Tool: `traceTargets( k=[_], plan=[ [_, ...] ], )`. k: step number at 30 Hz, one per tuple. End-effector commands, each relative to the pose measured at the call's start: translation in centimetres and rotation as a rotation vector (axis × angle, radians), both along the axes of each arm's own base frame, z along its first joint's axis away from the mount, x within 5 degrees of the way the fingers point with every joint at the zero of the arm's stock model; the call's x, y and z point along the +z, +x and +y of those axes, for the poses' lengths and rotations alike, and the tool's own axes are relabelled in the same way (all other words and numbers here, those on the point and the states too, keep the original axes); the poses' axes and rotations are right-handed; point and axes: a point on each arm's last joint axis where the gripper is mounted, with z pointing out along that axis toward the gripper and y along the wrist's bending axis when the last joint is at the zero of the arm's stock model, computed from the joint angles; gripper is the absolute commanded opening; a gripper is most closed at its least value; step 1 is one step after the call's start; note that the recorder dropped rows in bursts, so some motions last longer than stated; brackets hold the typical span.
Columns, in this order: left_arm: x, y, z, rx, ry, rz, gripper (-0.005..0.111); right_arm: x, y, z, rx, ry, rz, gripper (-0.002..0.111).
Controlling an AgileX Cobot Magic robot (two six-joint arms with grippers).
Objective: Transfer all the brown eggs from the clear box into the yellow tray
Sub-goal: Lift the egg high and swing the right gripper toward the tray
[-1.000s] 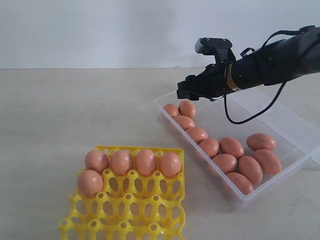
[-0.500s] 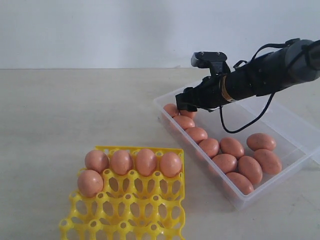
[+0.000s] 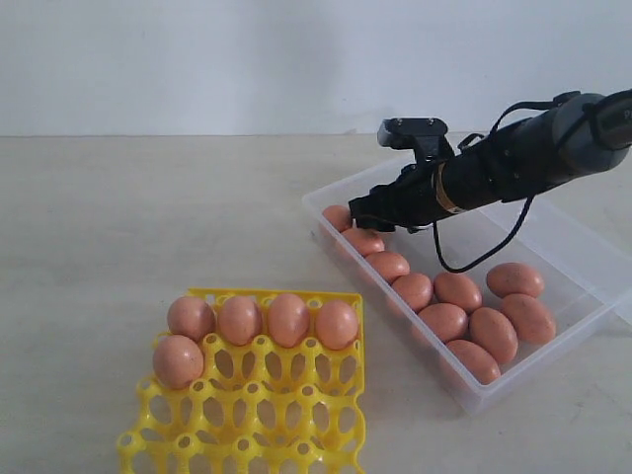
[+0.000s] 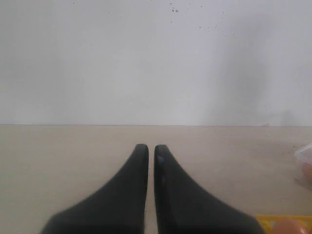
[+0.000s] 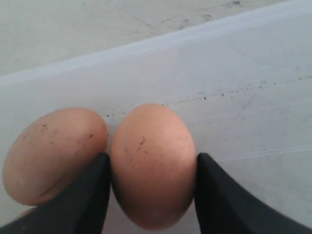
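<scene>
So, quick look at where we're at. The right arm point(image 3: 513, 158) is reaching down into the far left corner of the clear box point(image 3: 558, 247), and its jaws are clamped on the gripped egg point(image 5: 152, 163): in the right wrist view we see both black fingers point(image 5: 73, 200) pressed against its flanks. That egg sits on the box floor, right up against the neighbour egg point(image 5: 53, 153), close to the box wall. From the outside view the arm hides it, but we count ten other brown eggs point(image 3: 443, 321) in the box, mostly strung along its near side and bunched toward the near end.

The yellow tray point(image 3: 237, 395) sits on the bench point(image 3: 148, 217) to the left of the box, not touching it. It holds five tray eggs point(image 3: 287, 319): four across the back row and one in the next row, at the left.

The left jaws are pinched together on nothing, with just a sliver between the fingertips point(image 4: 140, 153), hanging over bare bench.
</scene>
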Motion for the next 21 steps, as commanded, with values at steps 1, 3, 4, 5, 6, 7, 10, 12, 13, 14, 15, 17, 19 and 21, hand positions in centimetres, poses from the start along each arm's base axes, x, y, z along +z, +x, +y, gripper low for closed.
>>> traceTargets(
  k=[1, 3, 4, 5, 6, 7, 10, 12, 13, 14, 15, 17, 19, 21],
  plan=[
    [0.2, 0.0, 0.0, 0.002, -0.010, -0.016, 0.004, 2.4, -0.5, -0.2, -0.069, 0.049, -0.010, 0.000],
    [0.2, 0.0, 0.0, 0.002, -0.010, -0.016, 0.004, 4.3, -1.6, -1.1, -0.181, 0.056, -0.023, 0.000],
    [0.2, 0.0, 0.0, 0.002, -0.010, -0.016, 0.004, 5.6, -2.3, -1.7, -0.235, 0.032, -0.055, 0.000],
    [0.2, 0.0, 0.0, 0.002, -0.010, -0.016, 0.004, 7.0, -3.0, -2.1, -0.250, 0.009, -0.096, 0.000],
    [0.2, 0.0, 0.0, 0.002, -0.010, -0.016, 0.004, 9.0, -3.7, -2.4, -0.192, -0.064, -0.180, 0.000],
    [0.2, 0.0, 0.0, 0.002, -0.010, -0.016, 0.004, 10.3, -4.2, -2.4, -0.122, -0.125, -0.241, 0.000],
    [0.2, 0.0, 0.0, 0.002, -0.010, -0.016, 0.004, 13.3, -5.7, -2.3, 0.098, -0.303, -0.411, 0.000],
    [0.2, 0.0, 0.0, 0.002, -0.010, -0.014, 0.004, 15.7, -6.8, -2.4, 0.257, -0.497, -0.562, 0.000],
    [0.2, 0.0, 0.0, 0.002, -0.010, -0.014, 0.004, 16.3, -7.1, -2.6, 0.297, -0.572, -0.606, 0.000],
    [0.2, 0.0, 0.0, 0.002, -0.010, -0.012, 0.004, 17.3, -7.4, -2.8, 0.382, -0.723, -0.683, 0.000],
    [0.2, 0.0, 0.0, 0.002, -0.010, -0.012, 0.004, 17.6, -7.5, -3.0, 0.441, -0.821, -0.720, 0.000],
    [0.2, 0.0, 0.0, 0.002, -0.010, -0.014, 0.004, 18.0, -7.5, -3.5, 0.617, -1.119, -0.794, 0.000],
    [0.2, 0.0, 0.0, 0.002, -0.010, -0.014, 0.004, 18.1, -7.4, -4.1, 0.750, -1.378, -0.811, 0.000],
    [0.2, 0.0, 0.0, 0.002, -0.010, -0.014, 0.004, 19.2, -7.6, -5.3, 0.686, -1.530, -0.751, 0.000]
  ],
)
